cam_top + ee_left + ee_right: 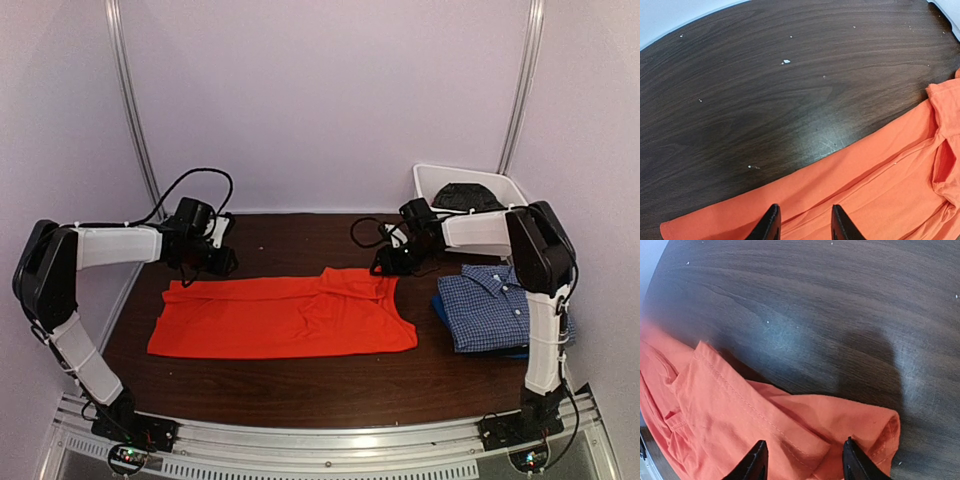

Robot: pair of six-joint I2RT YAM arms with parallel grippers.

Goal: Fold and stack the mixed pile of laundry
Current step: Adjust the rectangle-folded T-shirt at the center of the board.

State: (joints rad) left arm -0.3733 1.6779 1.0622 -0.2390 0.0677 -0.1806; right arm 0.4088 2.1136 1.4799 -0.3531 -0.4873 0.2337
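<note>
The bright orange T-shirt (285,315) lies flat across the middle of the dark table, folded into a long band. My left gripper (222,263) hovers over its far left edge. In the left wrist view the gripper (805,224) is open, with the orange cloth (880,190) lying below the fingertips and not pinched. My right gripper (386,264) is over the shirt's far right corner. It is open too (805,461), above a rumpled fold of orange cloth (765,425). The blue-and-white checked shirt (495,305) lies folded at the right on a blue piece (522,352).
A white tub (430,172) stands at the back right with a black garment (468,196) inside it. Bare dark table (300,240) runs behind the orange shirt. Black cables (368,232) trail near the right wrist. Pale walls close the back and sides.
</note>
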